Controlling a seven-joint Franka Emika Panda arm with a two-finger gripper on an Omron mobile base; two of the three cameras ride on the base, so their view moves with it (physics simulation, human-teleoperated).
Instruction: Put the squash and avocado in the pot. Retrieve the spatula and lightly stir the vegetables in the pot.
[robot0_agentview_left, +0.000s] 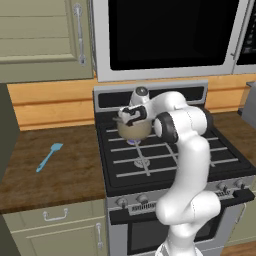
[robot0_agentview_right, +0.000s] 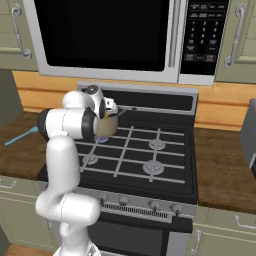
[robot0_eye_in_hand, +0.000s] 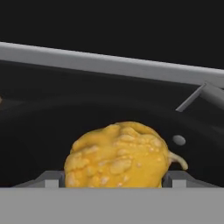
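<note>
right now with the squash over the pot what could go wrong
1. The squash sits between the gripper tips above the pot; released off-centre, it might hit the rim and roll onto the stove.
2. The hand hangs close over the pot, so lowering further could nudge it off its burner.
3. The spatula lies far left on the counter; swinging there could clip the pot.
</note>
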